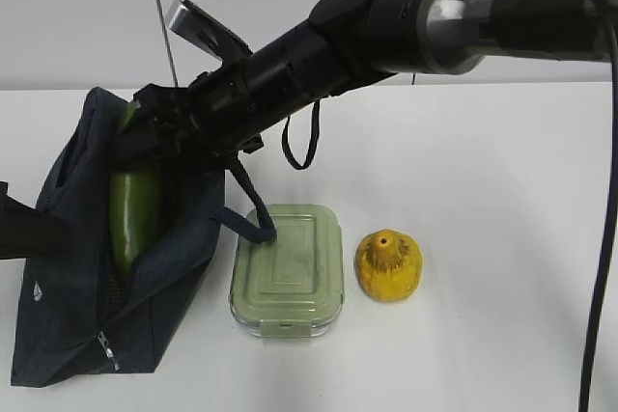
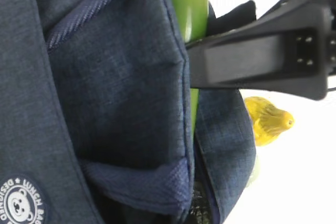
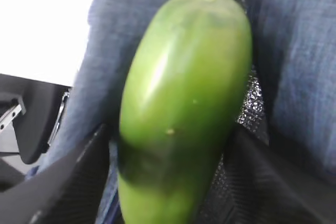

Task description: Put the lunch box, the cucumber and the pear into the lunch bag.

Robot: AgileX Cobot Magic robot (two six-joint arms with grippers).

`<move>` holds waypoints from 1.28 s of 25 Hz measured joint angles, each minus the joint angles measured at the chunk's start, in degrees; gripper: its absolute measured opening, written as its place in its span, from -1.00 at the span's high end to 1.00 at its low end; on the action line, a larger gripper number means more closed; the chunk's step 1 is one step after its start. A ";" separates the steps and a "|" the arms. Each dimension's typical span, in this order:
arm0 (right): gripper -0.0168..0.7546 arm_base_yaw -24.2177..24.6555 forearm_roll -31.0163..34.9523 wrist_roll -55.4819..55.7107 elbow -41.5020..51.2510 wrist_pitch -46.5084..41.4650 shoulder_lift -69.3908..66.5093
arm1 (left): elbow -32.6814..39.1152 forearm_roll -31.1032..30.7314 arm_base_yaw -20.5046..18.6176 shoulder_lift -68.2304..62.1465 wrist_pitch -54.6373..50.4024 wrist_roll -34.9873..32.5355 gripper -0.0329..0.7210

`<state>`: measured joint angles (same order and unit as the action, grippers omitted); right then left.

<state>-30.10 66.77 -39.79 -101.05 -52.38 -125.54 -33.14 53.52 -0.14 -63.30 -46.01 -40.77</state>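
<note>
The white tabletop [image 1: 502, 238] is occupied at the left of the frame by the large dark navy fabric lunch bag [image 1: 68, 306], lying open. The long smooth dark green cucumber [image 1: 133, 214] is seated partly inside its mouth and is clamped between the jaws of the right tool [image 1: 145, 137], reaching in from the upper right. The left tool's state cannot be told. The sage-green-lidded clear lunch box [image 1: 288, 269] is placed just beside the bag, at lower centre. The small lumpy yellow-orange pear [image 1: 388, 265] is located near the box, to its right.
</note>
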 joint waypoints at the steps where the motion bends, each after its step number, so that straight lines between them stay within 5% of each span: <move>1: -0.44 0.27 -0.65 0.00 -0.57 -0.32 0.00 | 0.00 -0.04 0.00 0.00 0.00 0.00 0.94; 15: -0.44 1.96 -27.79 11.27 -10.36 -10.66 5.60 | 0.00 1.47 0.38 0.00 -0.16 -1.78 0.94; 26: -0.22 4.40 -54.34 23.03 -11.81 -18.27 9.57 | 0.00 3.15 0.38 0.00 -0.10 -10.82 0.95; 32: -0.18 4.40 -63.94 27.08 -11.81 -18.49 9.71 | 0.00 10.86 0.38 -2.02 -2.02 -19.69 0.95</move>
<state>-25.69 2.83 -12.71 -112.86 -70.87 -115.83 -33.14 64.39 0.24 -65.32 -48.03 -60.46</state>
